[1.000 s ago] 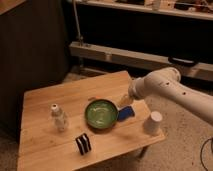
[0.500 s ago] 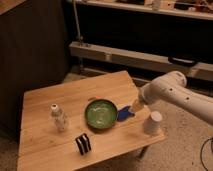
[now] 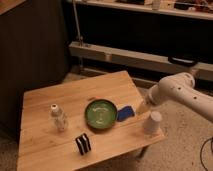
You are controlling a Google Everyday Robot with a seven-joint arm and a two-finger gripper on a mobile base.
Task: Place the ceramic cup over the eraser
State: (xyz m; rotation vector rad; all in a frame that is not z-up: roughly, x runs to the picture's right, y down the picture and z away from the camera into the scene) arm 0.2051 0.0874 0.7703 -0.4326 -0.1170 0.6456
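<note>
Small white ceramic cup (image 3: 153, 123): gripper (image 3: 145, 107) has dropped in just beside it, open/shut can't tell. Grasp prob. next; b/w striped eraser block (image 3: 83, 143) well apart.

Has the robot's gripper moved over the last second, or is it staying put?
Yes. The gripper has shifted to the right, away from the green bowl, and dropped lower, ending just above and left of the ceramic cup.

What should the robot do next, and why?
Probably lower the gripper onto the cup. The gripper hangs just above the cup, which stands at the edge of the table, while the eraser sits far away by the front edge.
</note>
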